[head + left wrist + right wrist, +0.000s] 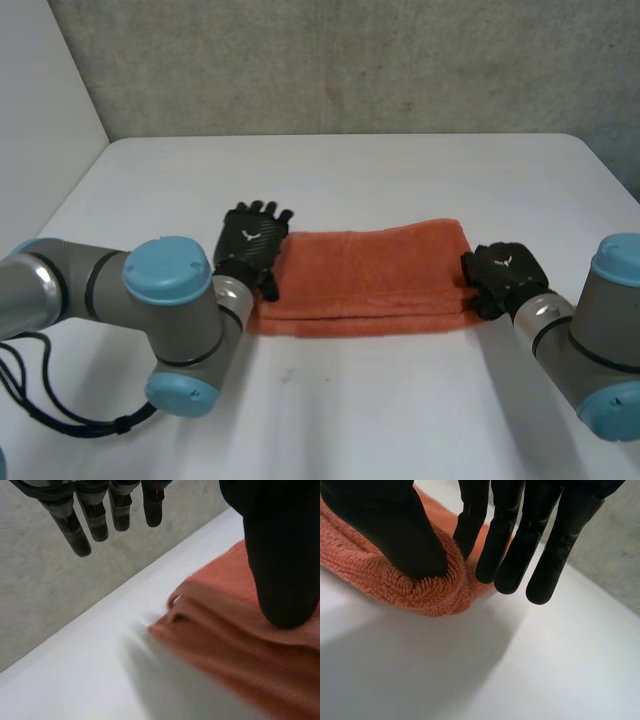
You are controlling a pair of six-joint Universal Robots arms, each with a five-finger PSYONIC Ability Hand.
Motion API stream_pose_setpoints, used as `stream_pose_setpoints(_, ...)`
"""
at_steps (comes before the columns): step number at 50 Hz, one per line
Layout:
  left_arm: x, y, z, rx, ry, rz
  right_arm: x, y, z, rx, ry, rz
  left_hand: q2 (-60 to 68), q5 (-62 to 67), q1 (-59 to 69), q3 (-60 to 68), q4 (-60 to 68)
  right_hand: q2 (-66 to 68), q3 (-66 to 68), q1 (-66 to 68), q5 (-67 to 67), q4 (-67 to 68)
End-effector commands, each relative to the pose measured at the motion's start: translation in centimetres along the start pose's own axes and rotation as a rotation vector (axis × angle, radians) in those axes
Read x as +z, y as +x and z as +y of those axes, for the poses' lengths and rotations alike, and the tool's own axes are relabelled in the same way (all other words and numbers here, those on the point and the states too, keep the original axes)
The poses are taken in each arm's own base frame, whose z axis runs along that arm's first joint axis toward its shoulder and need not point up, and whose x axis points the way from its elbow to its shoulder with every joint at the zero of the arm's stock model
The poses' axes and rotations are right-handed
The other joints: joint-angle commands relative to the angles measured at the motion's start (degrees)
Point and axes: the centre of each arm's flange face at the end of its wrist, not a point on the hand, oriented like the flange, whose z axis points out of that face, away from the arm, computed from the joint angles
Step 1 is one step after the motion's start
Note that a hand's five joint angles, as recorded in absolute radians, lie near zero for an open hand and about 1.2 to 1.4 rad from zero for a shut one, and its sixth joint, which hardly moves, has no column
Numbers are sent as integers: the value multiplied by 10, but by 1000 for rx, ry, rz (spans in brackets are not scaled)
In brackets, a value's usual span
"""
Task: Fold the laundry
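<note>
No words, numbers or brand names can be read anywhere. The only marks are on the backs of the hands. A small white emblem [248, 237] sits on the left robot hand [252, 255], at the 9 o'clock end of the orange towel [370, 272]. A matching one sits on the right robot hand [505, 280], at the towel's 3 o'clock end. Each resembles a winged V, and no letters can be made out in it.

Head view: you look down from behind and between the arms, across the white table [350, 410] to the grey wall [350, 60]. Wrist views: you look closely along each palm, left hand [282, 555] and right hand [395, 530], at opposite ends of the orange towel [365, 270], which all three views share.
</note>
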Motion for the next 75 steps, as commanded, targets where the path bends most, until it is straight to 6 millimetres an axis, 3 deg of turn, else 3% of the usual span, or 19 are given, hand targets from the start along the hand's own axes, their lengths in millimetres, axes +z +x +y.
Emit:
stream_pose_setpoints(1,-30,-11,-7,15,-31,-35,10,5,-46,-123,138,37,10,0,12,12,12,123,123,258,147,118)
stream_pose_setpoints(5,-44,-14,-18,11,-14,-35,6,-29,-77,-157,240,-33,7,-4,9,8,9,123,123,258,147,118)
stream_pose_setpoints(7,-55,-20,-29,-5,10,-47,-2,-71,-103,-185,337,-124,5,-5,7,6,7,123,123,258,147,118)
stream_pose_setpoints(8,-55,-20,-30,-6,10,-47,-2,-71,-103,-185,337,-124,5,-5,7,6,7,123,123,258,147,118)
stream_pose_setpoints(12,-64,-32,-35,-74,17,-75,-14,-133,-120,-216,433,-274,5,-5,7,6,7,123,123,258,147,118)
stream_pose_setpoints(16,-67,-58,-33,-113,-1,-144,-31,-198,-103,-250,451,-500,5,-5,7,6,7,123,123,258,147,118)
stream_pose_setpoints(22,-67,-74,-29,-124,-34,-179,-38,-230,-64,-276,322,-641,3,-7,5,5,5,123,123,258,147,118)
stream_pose_setpoints(27,-66,-72,-33,-124,-20,-172,-40,-216,-91,-240,355,-578,3,-7,5,5,5,103,103,239,127,99)
stream_pose_setpoints(28,-66,-72,-33,-124,-20,-172,-42,-205,-104,-201,365,-534,3,-7,5,5,5,-208,-208,-73,-184,-213)
stream_pose_setpoints(29,-64,-73,-36,-125,-8,-174,-42,-205,-105,-200,366,-534,3,-7,5,5,5,-211,-212,-76,-187,-216)
stream_pose_setpoints(30,-61,-72,-40,-125,9,-172,-40,-192,-115,-147,367,-486,3,-7,5,5,5,-448,-448,-312,-424,-453)
stream_pose_setpoints(37,-46,-57,-57,-174,80,-121,-36,-137,-145,101,365,-340,7,-4,9,8,9,-577,-577,-442,-553,-582)
stream_pose_setpoints(42,-38,-29,-63,-242,109,9,-16,-112,-130,191,283,-291,10,0,12,11,12,-577,-577,-442,-553,-582)
stream_pose_setpoints(47,-34,-7,-46,-305,37,104,3,-113,-100,203,153,-295,12,1,14,13,14,-577,-577,-442,-553,-582)
stream_pose_setpoints(53,-36,1,-24,-299,-87,122,25,-116,-68,201,21,-294,10,0,12,12,12,-577,-577,-442,-553,-582)
stream_pose_setpoints(60,-43,-6,-10,-282,-192,88,34,-103,-64,205,-9,-265,3,-7,5,5,5,-577,-577,-442,-553,-582)
stream_pose_setpoints(64,-43,-14,-17,-281,-182,59,32,-86,-84,213,43,-234,0,-10,2,1,2,-577,-577,-442,-553,-582)
stream_pose_setpoints(71,-49,-37,-75,-282,-33,22,8,-56,-139,218,197,-174,0,-10,2,1,2,-577,-577,-442,-553,-582)
stream_pose_setpoints(75,-53,-53,-106,-291,50,-7,-15,-19,-180,236,330,-50,0,-10,2,1,2,-577,-577,-442,-553,-582)
